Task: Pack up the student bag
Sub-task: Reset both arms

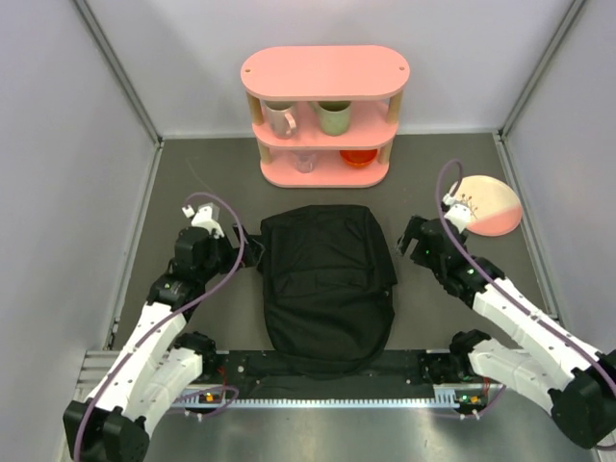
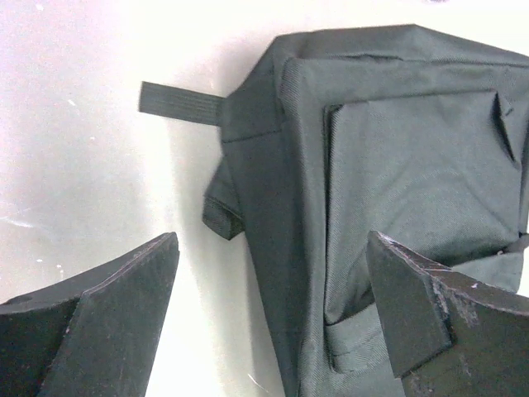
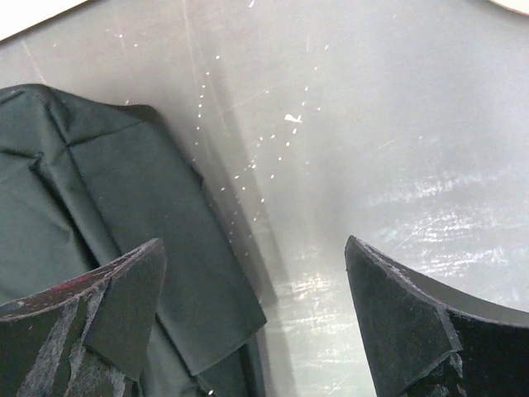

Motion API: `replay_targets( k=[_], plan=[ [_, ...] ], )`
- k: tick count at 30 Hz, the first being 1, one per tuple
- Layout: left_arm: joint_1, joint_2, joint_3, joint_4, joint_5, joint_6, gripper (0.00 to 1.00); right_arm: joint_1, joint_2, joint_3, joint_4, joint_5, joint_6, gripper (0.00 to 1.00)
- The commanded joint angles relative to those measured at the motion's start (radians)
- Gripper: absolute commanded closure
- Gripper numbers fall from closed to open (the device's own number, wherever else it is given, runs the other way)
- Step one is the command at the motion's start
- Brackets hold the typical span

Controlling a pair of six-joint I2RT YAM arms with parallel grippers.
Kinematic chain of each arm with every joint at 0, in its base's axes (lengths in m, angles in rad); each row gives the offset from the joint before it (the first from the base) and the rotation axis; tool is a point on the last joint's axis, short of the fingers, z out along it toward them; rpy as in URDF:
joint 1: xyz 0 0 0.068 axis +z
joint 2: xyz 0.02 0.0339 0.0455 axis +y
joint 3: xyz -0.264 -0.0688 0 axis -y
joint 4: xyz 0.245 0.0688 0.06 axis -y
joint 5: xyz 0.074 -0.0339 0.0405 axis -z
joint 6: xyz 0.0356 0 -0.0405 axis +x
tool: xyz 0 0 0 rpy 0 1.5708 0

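The student bag point(image 1: 327, 289) lies flat in the middle of the surface point(image 1: 192, 183), between the pink shelf point(image 1: 324, 72) and the arm bases. The left pincer point(image 2: 270, 248) hangs released at the bag's left edge, its jaws wide apart above the fabric and grasping nothing. The right pincer point(image 3: 254, 244) is likewise released at the bag's right edge, one finger over fabric and the other over bare surface.
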Motion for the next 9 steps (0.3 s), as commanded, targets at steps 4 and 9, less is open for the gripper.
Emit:
replay_targets(
  k=[4, 9],
  plan=[
    [0.004, -0.037, 0.046, -0.025, -0.187, -0.013, 0.01, -0.232, 0.039, 0.043, 0.072, -0.223, -0.210, 0.12],
    [0.004, -0.045, 0.048, 0.004, -0.251, -0.022, 0.01, -0.301, 0.095, 0.062, 0.119, -0.286, -0.290, 0.11]
  ],
)
